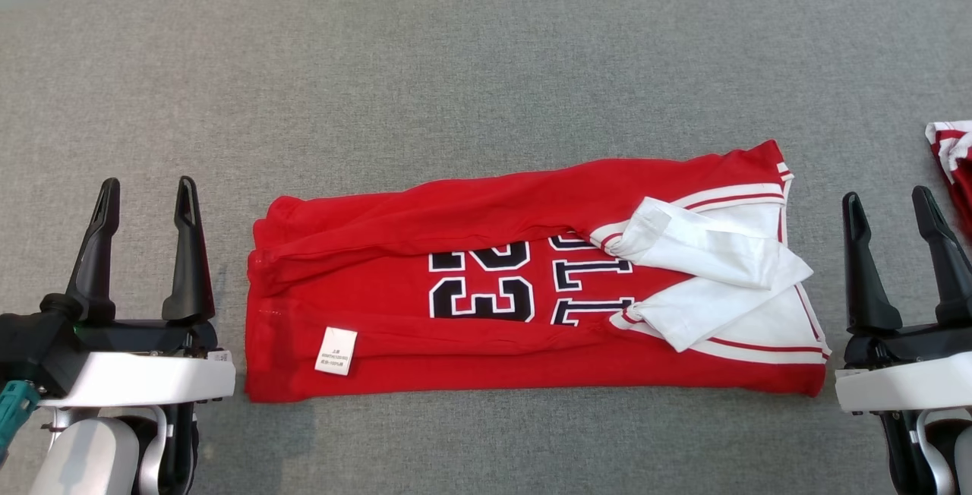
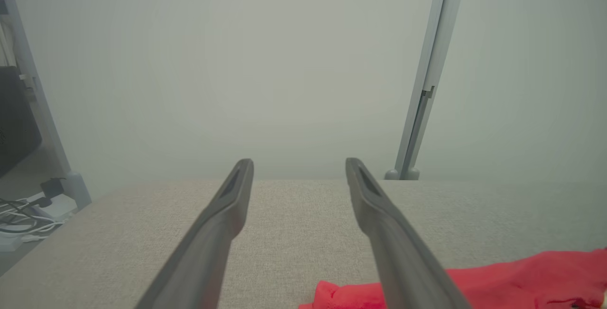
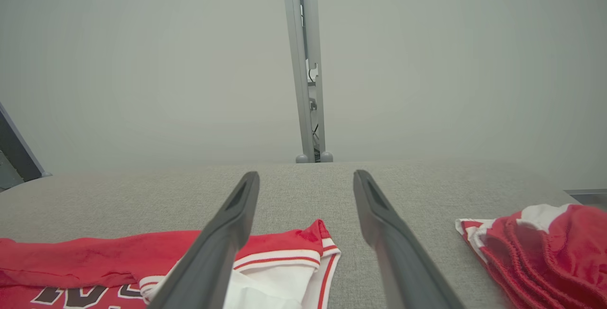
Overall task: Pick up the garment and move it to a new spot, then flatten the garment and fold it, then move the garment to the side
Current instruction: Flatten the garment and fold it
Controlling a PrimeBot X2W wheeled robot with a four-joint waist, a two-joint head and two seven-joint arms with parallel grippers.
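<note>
While both claws stand off its two ends, the red knitted garment (image 1: 395, 351), printed with a black, white-edged 23 and folded into a long band, lies flat at the middle of the grey woven-cloth surface (image 1: 456, 62). Its long axis runs from 9 o'clock to 3 o'clock in the head view. The hem end points to 9 o'clock and carries a small white rectangular label (image 1: 336, 351) close to the 6 o'clock edge. The neck end points to 3 o'clock, where two white cloth sleeves (image 1: 706, 252) lie crossed over the red, beside red-and-white striped trim. The 12 o'clock long edge is folded in over the body and looks wrinkled.

The left claw (image 1: 148, 184) stands at 9 o'clock of the garment, just beside the hem end but apart from it. Its two dark fingers are spread wide, point to 12 o'clock and have nothing between them. The right claw (image 1: 885, 195) stands at 3 o'clock, just beside the neck end, likewise spread wide and empty.

A second, red-and-white bundle of cloth (image 1: 953, 153) lies further toward 3 o'clock, beyond the right claw and well apart from the garment.
</note>
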